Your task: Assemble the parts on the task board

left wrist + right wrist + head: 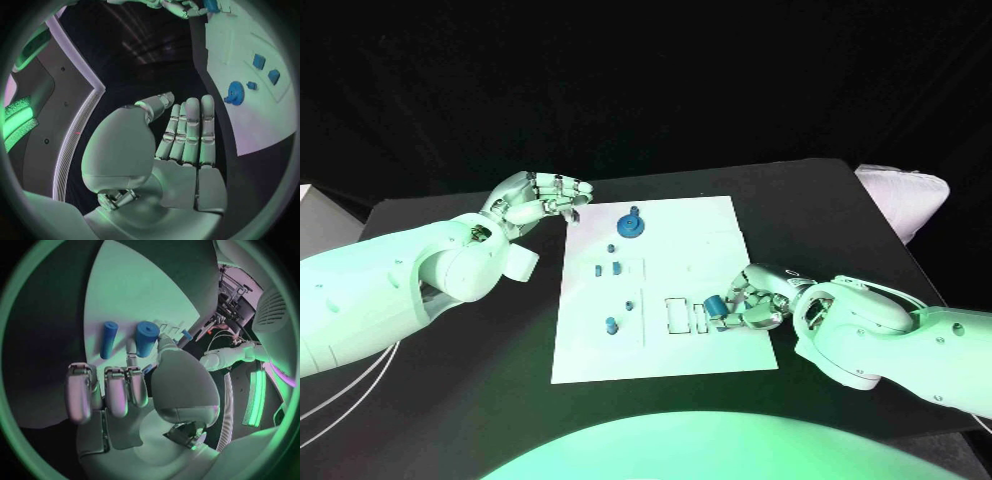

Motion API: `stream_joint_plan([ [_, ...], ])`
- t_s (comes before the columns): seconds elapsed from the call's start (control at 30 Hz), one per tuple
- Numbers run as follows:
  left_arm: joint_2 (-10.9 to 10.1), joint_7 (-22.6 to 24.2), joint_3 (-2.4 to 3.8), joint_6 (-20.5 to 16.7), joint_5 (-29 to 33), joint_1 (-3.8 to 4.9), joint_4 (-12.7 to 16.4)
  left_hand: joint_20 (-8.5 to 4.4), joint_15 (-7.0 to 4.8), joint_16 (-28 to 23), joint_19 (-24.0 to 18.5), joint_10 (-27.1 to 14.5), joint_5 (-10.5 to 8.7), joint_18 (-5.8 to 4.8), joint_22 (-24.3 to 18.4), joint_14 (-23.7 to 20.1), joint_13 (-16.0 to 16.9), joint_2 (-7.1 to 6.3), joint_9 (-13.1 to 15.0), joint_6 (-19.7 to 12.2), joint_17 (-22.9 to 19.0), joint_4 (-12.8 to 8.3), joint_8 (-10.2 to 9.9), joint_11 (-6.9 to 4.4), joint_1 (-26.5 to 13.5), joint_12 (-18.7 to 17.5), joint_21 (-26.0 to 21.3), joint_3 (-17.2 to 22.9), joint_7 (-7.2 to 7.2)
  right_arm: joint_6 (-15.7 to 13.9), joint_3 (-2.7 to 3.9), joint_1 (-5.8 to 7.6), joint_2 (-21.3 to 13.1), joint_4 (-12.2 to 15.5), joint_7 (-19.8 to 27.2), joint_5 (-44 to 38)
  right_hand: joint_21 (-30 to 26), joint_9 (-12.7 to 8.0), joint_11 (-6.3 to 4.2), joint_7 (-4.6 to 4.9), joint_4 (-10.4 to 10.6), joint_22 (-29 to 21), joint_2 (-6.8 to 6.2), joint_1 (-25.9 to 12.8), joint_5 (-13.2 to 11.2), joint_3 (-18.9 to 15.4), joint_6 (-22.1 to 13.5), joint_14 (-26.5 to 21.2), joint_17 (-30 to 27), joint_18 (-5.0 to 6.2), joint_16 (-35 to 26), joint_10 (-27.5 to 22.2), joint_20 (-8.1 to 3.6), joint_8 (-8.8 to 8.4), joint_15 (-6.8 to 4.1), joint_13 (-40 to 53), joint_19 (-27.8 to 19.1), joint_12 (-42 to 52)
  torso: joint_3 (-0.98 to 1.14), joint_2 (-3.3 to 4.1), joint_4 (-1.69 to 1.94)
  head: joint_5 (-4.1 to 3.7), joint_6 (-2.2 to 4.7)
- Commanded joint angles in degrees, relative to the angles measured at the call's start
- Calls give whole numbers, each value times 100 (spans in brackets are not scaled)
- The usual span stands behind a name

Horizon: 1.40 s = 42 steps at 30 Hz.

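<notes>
The task board at frame centre carries several blue parts. At lower right, the right hand pinches a blue cylinder. At upper left, the left hand hangs empty, fingers apart, over the desk.

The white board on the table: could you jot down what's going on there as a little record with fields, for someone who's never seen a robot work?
Surface: black table
Board: white task board, flat in the middle of the table
Parts on board: round blue part near the far end; small blue parts further along
Left hand: at the board's far left corner, holds nothing
Right hand: over the board's right edge, fingers around a blue cylinder
Task state: assembly not finished
</notes>
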Motion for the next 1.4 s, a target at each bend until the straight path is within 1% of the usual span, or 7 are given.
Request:
stream_joint_plan([
  [0.03,2,41,4,82,37,-2,21,-8,-14,-24,48,-45,34,37,-9,-38,-8,42,-5,-47,-5,5,30,1,4,-30,-19,-32,-6,130,-32,-60,75,-110,-302,-212,30,-31,-31,-3,4,987,58,22,-1,-35,18,474,912,-53,13,350,-14,-32,-58,1165,369,-10,-6,-1,3,8,-6],
  [0.2,-10,37,4,79,37,-2,26,-8,-14,-24,48,-45,34,37,-9,-38,-8,42,-5,-47,-5,5,30,1,4,-30,-19,-32,-6,114,-32,-78,128,-192,-363,-249,40,-36,-41,-14,-9,1001,127,218,125,-38,20,475,921,-56,15,356,-22,-5,-68,1175,372,-9,-11,-4,4,21,-6],
  [0.43,-20,30,4,81,37,-2,33,-8,-14,-24,48,-45,34,37,-9,-38,-8,42,-5,-47,-5,5,30,1,4,-30,-19,-32,-6,44,-32,-89,154,-207,-384,-251,63,-78,-48,-17,-21,1033,155,602,725,1,5,478,938,-62,18,360,-31,10,-75,1186,381,-16,-12,-9,-5,23,-6],
  [0.6,-24,27,4,82,37,-2,38,-6,-12,-22,50,-50,36,37,-16,-41,-12,46,-8,-50,-8,13,32,2,-1,-29,-30,-37,-5,-90,-32,-93,155,-183,-380,-181,82,-114,-57,-26,-26,1054,162,830,858,131,19,482,957,-67,24,368,-36,4,-82,1199,389,-10,-13,-7,-2,23,-6],
  [0.87,-28,22,4,80,37,-2,39,-6,-12,-22,50,-50,36,37,-16,-41,-12,46,-8,-50,-8,13,32,2,-1,-29,-30,-37,-5,-436,-16,-77,68,-19,-289,301,119,-194,-79,-46,-24,1092,67,1074,1330,475,76,489,988,-77,33,379,-55,-17,-101,1217,404,-4,-13,-7,-5,26,-6],
  [1.2,-14,10,4,82,37,-1,32,-6,-13,-22,51,-51,37,37,-20,-44,-14,47,-9,-49,-10,13,35,1,2,-28,-35,-37,-6,-629,10,173,-56,274,-143,1029,134,-208,-79,-43,-19,1105,25,1082,1384,540,86,493,1005,-80,39,380,-56,-20,-102,1220,410,-5,-20,-12,0,21,1],
  [1.4,-10,6,4,79,37,-1,30,-6,-13,-22,51,-51,37,37,-20,-44,-14,47,-9,-49,-10,13,35,1,2,-28,-35,-37,-6,-637,15,297,-88,420,-106,1270,133,-216,-74,-38,-7,1106,-5,1033,1369,557,96,493,1008,-80,40,382,-56,-20,-99,1223,410,-3,-14,-5,-5,25,7],
])
